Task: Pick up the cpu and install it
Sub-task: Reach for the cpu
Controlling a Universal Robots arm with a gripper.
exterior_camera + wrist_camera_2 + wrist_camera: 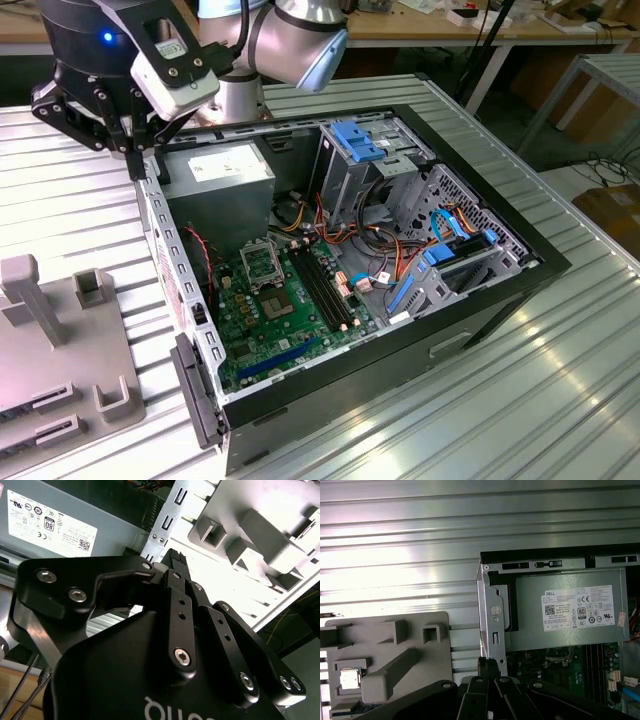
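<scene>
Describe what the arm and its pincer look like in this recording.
The arm has rounded silver-grey joints with a pale blue cap. The pincer is matte black, built of flat linkage bars with shiny hex screws; its body shows white lettering and a small blue light. A white box with a label sits beside it.

Bright light is being thrown back as glare by the ribbed metal surface [570,390], while the open computer case [470,325] is being kept in shadow inside.
</scene>
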